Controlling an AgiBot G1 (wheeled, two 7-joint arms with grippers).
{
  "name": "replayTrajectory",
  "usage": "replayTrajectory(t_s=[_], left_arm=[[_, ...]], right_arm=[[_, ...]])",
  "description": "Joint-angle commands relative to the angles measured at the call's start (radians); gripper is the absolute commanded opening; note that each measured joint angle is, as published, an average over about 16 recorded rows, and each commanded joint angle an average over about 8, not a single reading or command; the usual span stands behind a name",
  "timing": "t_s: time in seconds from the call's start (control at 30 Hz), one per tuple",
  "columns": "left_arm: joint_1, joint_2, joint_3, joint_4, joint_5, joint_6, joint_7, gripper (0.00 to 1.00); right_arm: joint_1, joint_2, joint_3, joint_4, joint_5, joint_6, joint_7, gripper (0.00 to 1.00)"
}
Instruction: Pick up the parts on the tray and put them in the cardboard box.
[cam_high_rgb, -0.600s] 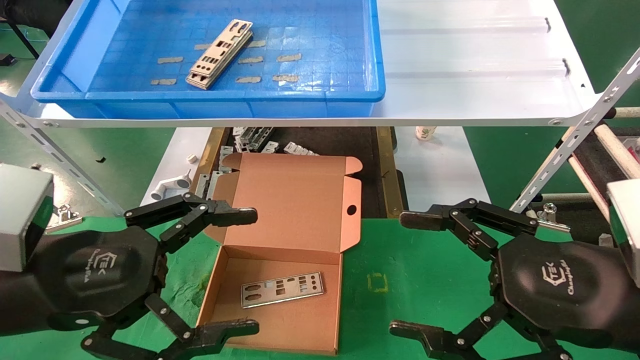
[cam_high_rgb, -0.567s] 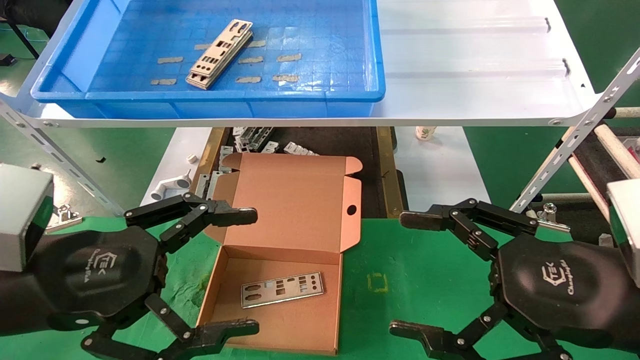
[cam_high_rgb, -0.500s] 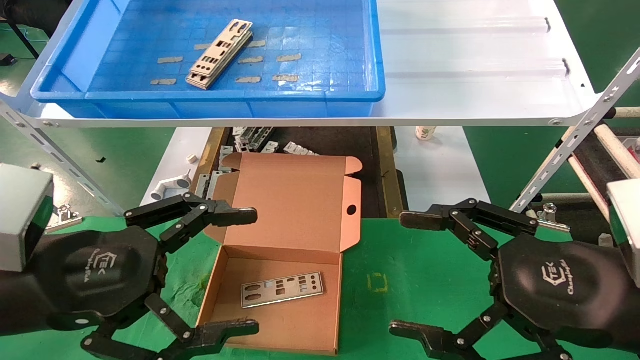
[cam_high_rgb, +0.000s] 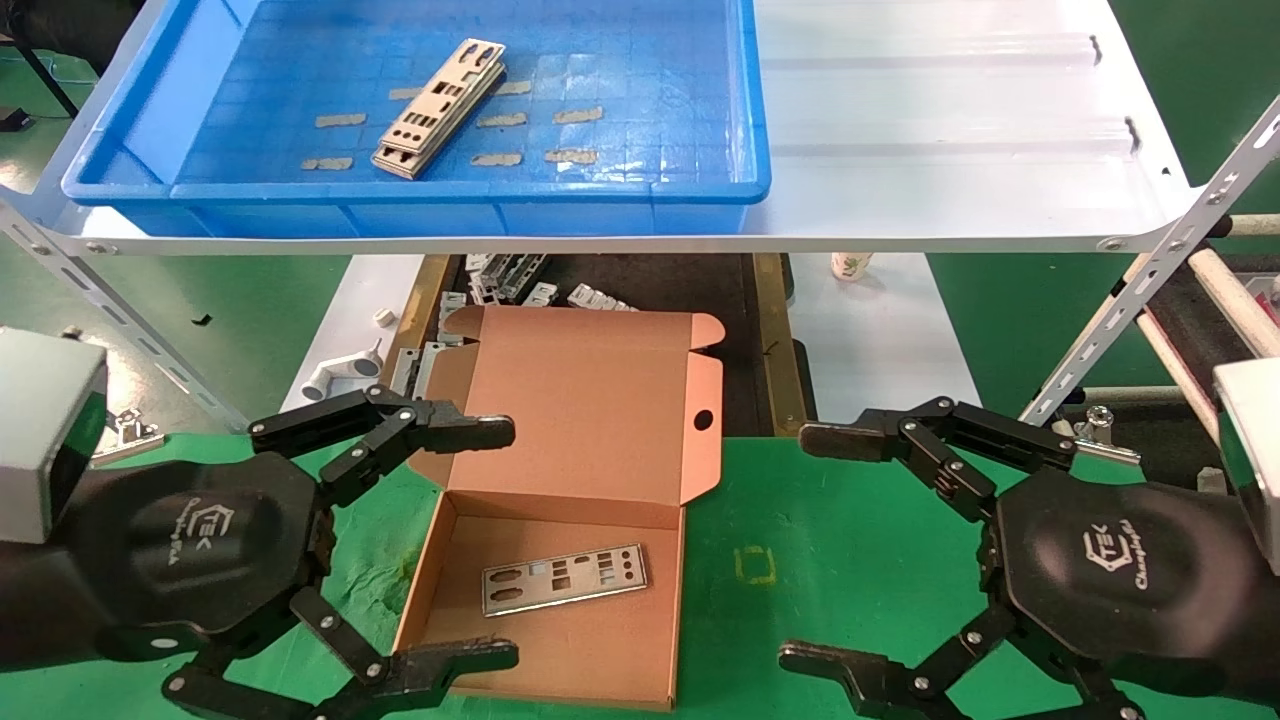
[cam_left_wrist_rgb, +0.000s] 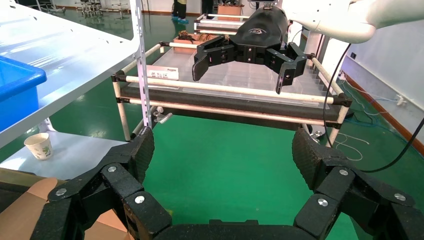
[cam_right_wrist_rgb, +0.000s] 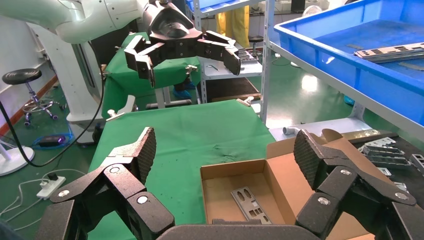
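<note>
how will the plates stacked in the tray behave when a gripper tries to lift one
The plates are thin punched sheet metal, so each is probably stiff and light. They lie flat in a slightly offset stack on the tray floor, so the top one may slide over the others rather than lift cleanly. Little edge shows, so getting a finger under it looks hard.

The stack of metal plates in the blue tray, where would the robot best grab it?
Probably from above, across the narrow width of the top plate in the stack of plates, pinching its two long edges. They lie flat and slanted on the tray floor, clear of its walls. Both the left gripper and right gripper are open and empty.
</note>
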Motion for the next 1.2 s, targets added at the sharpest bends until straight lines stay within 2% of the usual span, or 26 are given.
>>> replayTrajectory(t_s=[0.03, 0.2, 0.27, 0.43, 0.57, 0.9, 1.2], left_arm=[[0.000, 0.000, 0.000, 0.000, 0.000, 0.000, 0.000, 1.00], [0.000, 0.000, 0.000, 0.000, 0.000, 0.000, 0.000, 1.00], [-0.002, 0.001, -0.001, 0.002, 0.002, -0.006, 0.000, 1.00], [-0.039, 0.026, -0.004, 0.023, 0.021, -0.071, -0.011, 1.00], [-0.120, 0.076, 0.008, 0.071, 0.077, -0.171, -0.037, 1.00], [-0.421, 0.242, 0.124, 0.321, 0.386, -0.431, -0.071, 1.00], [-0.639, 0.357, 0.206, 0.623, 0.566, -0.534, -0.081, 1.00]], right_arm=[[0.000, 0.000, 0.000, 0.000, 0.000, 0.000, 0.000, 0.71], [0.000, 0.000, 0.000, 0.000, 0.000, 0.000, 0.000, 0.09], [0.000, 0.000, 0.000, 0.000, 0.000, 0.000, 0.000, 0.00], [0.000, 0.000, 0.000, 0.000, 0.000, 0.000, 0.000, 0.00], [0.000, 0.000, 0.000, 0.000, 0.000, 0.000, 0.000, 0.00], [0.000, 0.000, 0.000, 0.000, 0.000, 0.000, 0.000, 0.00], [0.000, 0.000, 0.000, 0.000, 0.000, 0.000, 0.000, 0.00]])
